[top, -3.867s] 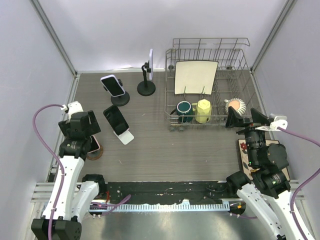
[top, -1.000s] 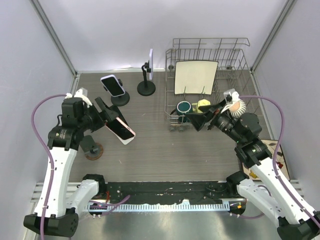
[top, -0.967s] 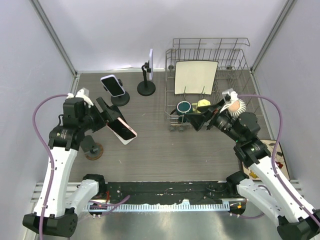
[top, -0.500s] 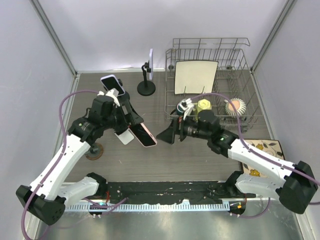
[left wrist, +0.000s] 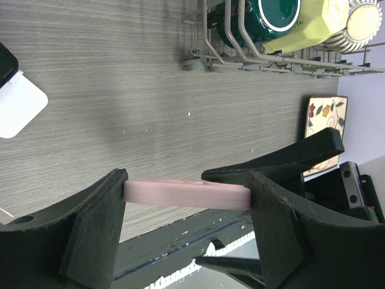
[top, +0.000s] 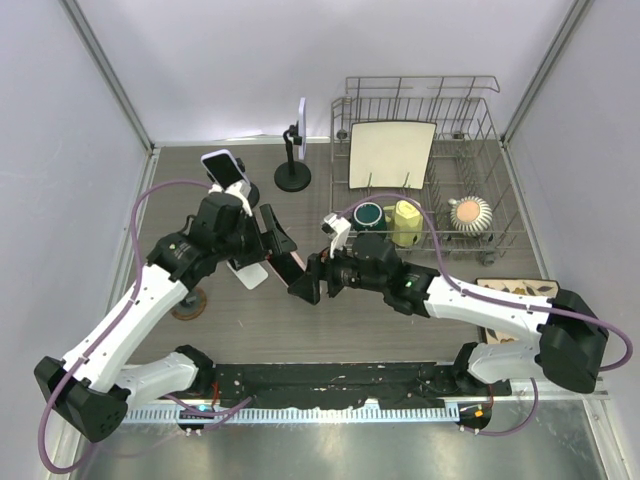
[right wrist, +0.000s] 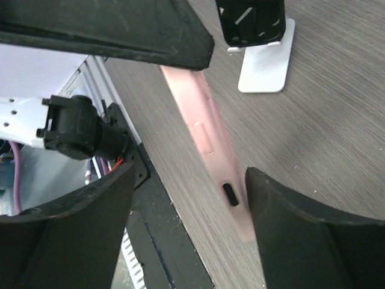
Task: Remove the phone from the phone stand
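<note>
Above the counter (top: 310, 200) centre, my left jaws grip the phone (left wrist: 186, 194) clear of its stand (top: 186, 300), right jaws gaping around it; a handover to the right seems next.

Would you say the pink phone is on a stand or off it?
Off: the left gripper clamps the pink phone above the table.

My left arm (top: 125, 325) and right arm (top: 480, 303) are white with black joints. Purple cables (top: 137, 212) trail along them. My fingers (left wrist: 90, 241) are matte black.
</note>
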